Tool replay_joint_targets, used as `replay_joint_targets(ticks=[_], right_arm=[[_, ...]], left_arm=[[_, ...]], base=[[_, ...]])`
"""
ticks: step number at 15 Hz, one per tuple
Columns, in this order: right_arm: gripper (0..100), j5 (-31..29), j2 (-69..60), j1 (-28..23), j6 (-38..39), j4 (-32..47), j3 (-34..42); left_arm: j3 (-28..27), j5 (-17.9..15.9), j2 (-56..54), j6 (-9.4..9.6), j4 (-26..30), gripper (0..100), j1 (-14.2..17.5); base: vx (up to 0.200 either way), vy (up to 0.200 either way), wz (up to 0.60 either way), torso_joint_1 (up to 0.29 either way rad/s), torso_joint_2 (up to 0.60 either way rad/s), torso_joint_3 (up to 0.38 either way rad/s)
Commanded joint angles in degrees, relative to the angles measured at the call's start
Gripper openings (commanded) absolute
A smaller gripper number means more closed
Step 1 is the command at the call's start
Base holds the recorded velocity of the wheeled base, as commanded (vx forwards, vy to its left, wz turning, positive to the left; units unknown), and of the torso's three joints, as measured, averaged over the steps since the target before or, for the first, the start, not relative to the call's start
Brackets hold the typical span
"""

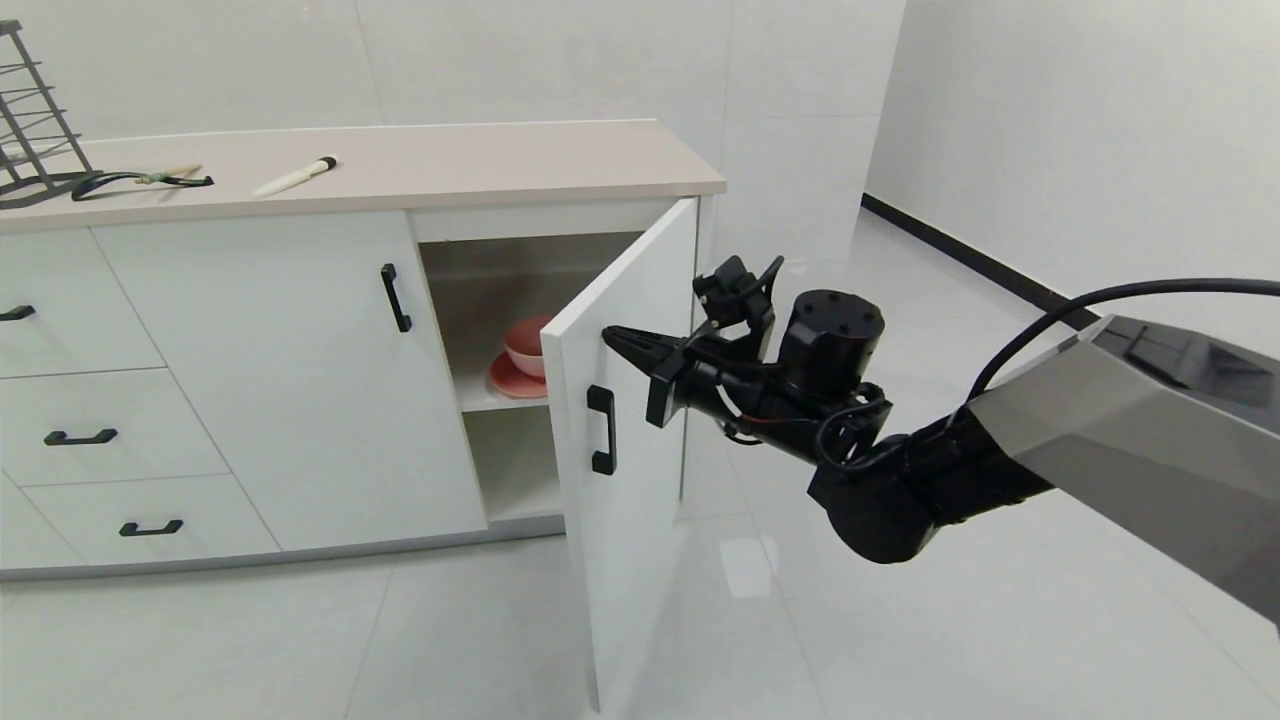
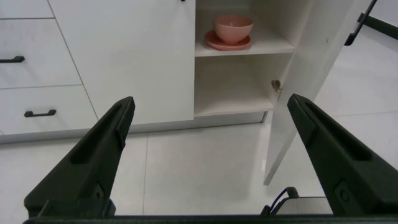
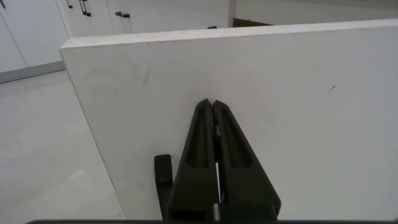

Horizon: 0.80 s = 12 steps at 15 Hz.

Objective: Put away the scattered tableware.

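Your right gripper (image 1: 612, 337) is pinched shut with nothing between its fingers. Its tip rests against the outer face of the open white cabinet door (image 1: 625, 560), just above the door's black bar handle (image 1: 601, 430). Inside the cabinet, a pink ceramic bowl (image 1: 527, 345) sits on a pink ceramic plate (image 1: 503, 380), near the front edge of the upper shelf (image 2: 273, 45). Your left gripper (image 2: 210, 102) hangs low in front of the cabinet, fingers spread wide and empty.

This looks like the closing step, with the bowl and plate already stowed. Your next move is probably a steady push to swing the door shut. Keep the tip from sliding down onto the handle or off the door's free edge.

Toward the left end of the beige countertop (image 1: 480, 160), a white-handled utensil (image 1: 295, 177) and a black looped utensil with a wooden grip (image 1: 140, 180) lie beside a black wire rack (image 1: 30, 120). These may need putting away next.

No brand, label or writing can be read.
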Motion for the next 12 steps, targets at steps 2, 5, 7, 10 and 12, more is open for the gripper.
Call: replay_joint_targets(ticks=[2, 5, 7, 10, 12], right_arm=[[0, 0.03, 3.17, 0.0, 0.0, -0.26, -3.23], [0, -0.15, 8.62, -0.18, -0.09, -1.05, -9.65], [0, -0.06, 11.52, -0.18, -0.09, -1.58, -12.9], [0, -0.23, 13.36, -0.71, -0.27, -2.02, -16.85], [0, -0.15, 13.28, -1.5, -0.36, -5.44, -17.03]], left_arm=[[0.0, 0.01, 0.0, -0.04, 0.0, 100, 0.01], [0.0, 0.01, 0.0, -0.04, 0.0, 100, 0.01], [0.0, 0.01, 0.0, -0.04, 0.0, 100, 0.01], [0.0, 0.01, 0.0, -0.04, 0.0, 100, 0.01], [0.0, 0.01, 0.0, -0.04, 0.0, 100, 0.01]], base=[[0.0, 0.0, 0.0, 0.0, 0.0, 0.0], [0.0, 0.0, 0.0, 0.0, 0.0, 0.0], [0.0, 0.0, 0.0, 0.0, 0.0, 0.0], [0.0, 0.0, 0.0, 0.0, 0.0, 0.0], [0.0, 0.0, 0.0, 0.0, 0.0, 0.0]])
